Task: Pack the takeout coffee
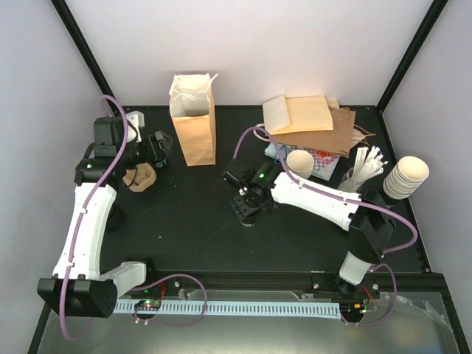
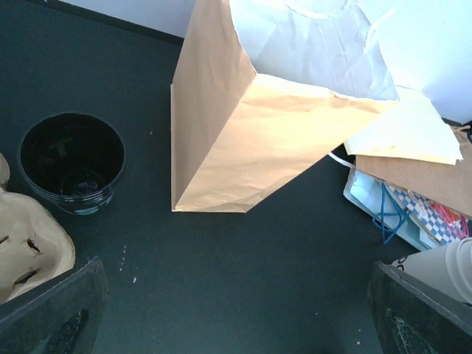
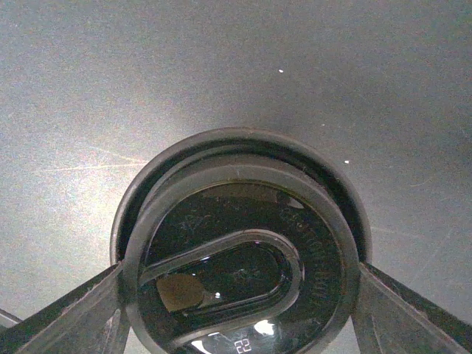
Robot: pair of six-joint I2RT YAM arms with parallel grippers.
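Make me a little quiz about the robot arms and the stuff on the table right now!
1. True or false: the paper bag lies flat on its side.
2. What is the right tool placed around? A) a black lid B) a spoon C) a banana
3. Fill the gap: the ___ tool is nearer the paper bag.

Key:
1. False. It stands upright with its mouth open.
2. A.
3. Left. The left tool is just beside the bag.
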